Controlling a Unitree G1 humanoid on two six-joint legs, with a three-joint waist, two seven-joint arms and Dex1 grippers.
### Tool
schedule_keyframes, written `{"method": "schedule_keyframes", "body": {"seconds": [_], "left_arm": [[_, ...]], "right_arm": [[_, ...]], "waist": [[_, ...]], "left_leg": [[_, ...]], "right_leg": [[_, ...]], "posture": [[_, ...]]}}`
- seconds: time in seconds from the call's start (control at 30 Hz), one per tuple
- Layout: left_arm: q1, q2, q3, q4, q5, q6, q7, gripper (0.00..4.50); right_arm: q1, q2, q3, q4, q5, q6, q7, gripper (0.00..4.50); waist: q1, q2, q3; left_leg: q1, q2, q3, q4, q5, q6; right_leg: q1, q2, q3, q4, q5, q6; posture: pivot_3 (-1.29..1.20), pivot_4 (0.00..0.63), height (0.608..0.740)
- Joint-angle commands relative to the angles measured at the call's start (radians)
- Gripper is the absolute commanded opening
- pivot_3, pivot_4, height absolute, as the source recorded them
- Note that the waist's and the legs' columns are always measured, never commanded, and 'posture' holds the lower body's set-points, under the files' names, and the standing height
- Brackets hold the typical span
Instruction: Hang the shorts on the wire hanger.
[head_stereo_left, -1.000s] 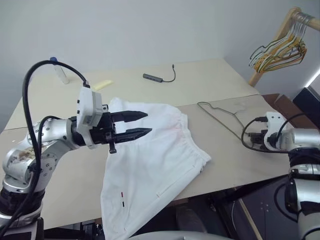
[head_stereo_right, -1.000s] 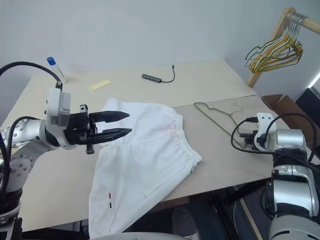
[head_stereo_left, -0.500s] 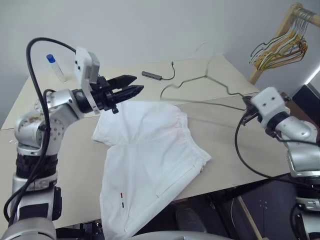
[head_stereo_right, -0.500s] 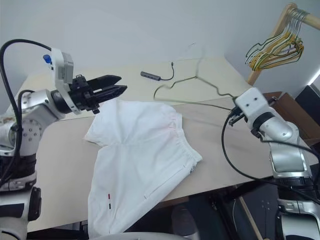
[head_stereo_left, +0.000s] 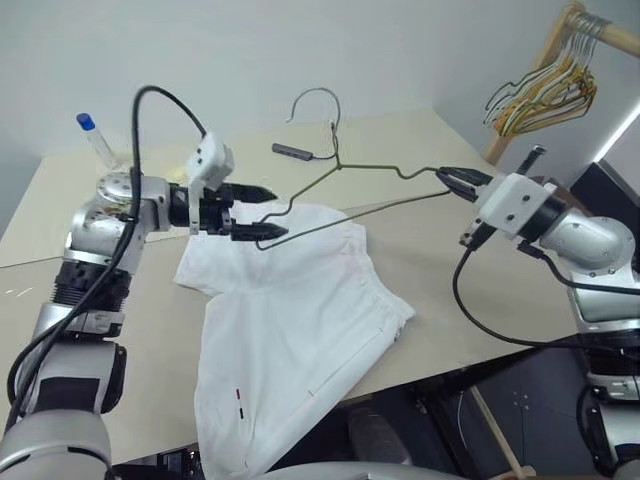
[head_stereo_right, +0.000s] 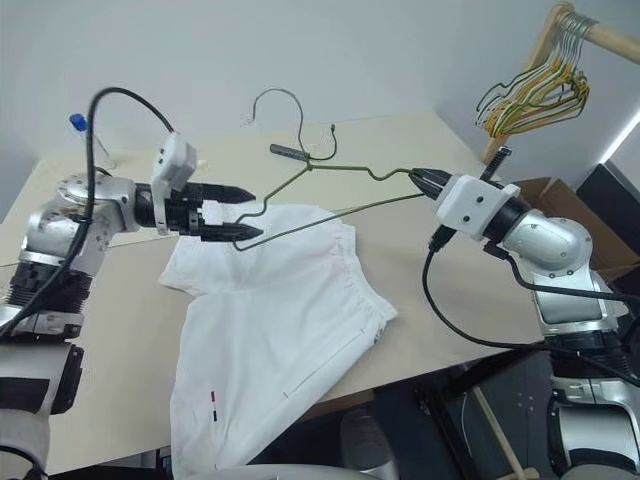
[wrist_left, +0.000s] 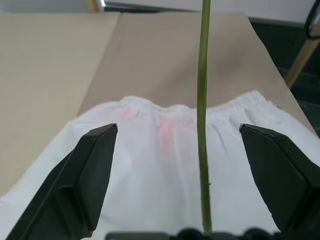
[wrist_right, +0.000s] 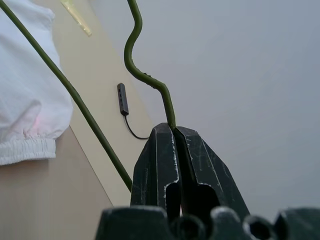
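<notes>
Beige table (head_stereo_left: 420, 250) | white shorts (head_stereo_left: 290, 320), pink stain | thin greenish wire hanger (head_stereo_left: 345, 165)

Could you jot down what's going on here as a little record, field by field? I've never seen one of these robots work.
Job: hang the shorts on the wire hanger
Wire hanger: lifted above the table, hook up
Right gripper: shut on one corner of the hanger
Left gripper: open, fingers on either side of the hanger's other end
Shorts: lying flat on the table, one leg hanging over the near edge, not yet on the hanger
Background: bunch of hangers on a wooden rack
</notes>
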Motion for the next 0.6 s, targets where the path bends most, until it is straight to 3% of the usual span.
{"method": "schedule_keyframes", "body": {"seconds": [0.03,0.1,0.17,0.53,0.6], "left_arm": [[-0.027,-0.012,-0.011,0.011,0.042,-0.039,-0.045,4.25],[-0.023,-0.020,-0.006,0.012,0.048,-0.035,-0.058,4.25],[-0.019,-0.026,0.003,0.007,0.047,-0.034,-0.075,3.70],[0.026,-0.028,0.038,-0.042,0.055,-0.023,-0.048,0.03],[0.040,-0.026,0.048,-0.059,0.063,-0.025,-0.023,0.03]], "right_arm": [[-0.039,0.000,-0.042,-0.056,0.039,0.021,0.005,0.00],[-0.039,0.002,-0.046,-0.067,0.038,0.032,0.001,0.00],[-0.040,0.004,-0.049,-0.074,0.039,0.039,-0.001,0.00],[-0.042,0.020,-0.057,-0.086,0.027,0.063,-0.025,0.00],[-0.036,0.015,-0.057,-0.095,0.034,0.072,-0.013,0.00]], "waist": [[0.000,0.000,0.000],[0.000,0.000,0.000],[0.000,0.000,0.000],[-0.001,0.000,0.000],[-0.001,0.000,0.000]], "left_leg": [[0.000,0.000,0.000,0.000,0.000,0.000],[0.000,0.000,0.000,0.000,0.000,0.000],[0.000,0.000,0.000,0.000,0.000,0.000],[0.000,0.000,-0.001,0.001,0.000,0.000],[0.000,0.000,-0.001,0.001,0.000,0.000]], "right_leg": [[0.000,0.000,0.000,0.000,0.000,0.000],[0.000,0.000,0.000,0.001,0.000,0.000],[0.000,0.000,0.000,0.001,0.000,0.000],[0.000,0.000,0.000,0.002,0.000,0.000],[0.000,0.000,0.000,0.002,0.000,0.000]], "posture": [[-0.24,0.000,0.740],[-0.24,0.000,0.740],[-0.24,0.000,0.740],[-0.23,0.000,0.740],[-0.23,0.000,0.740]]}}
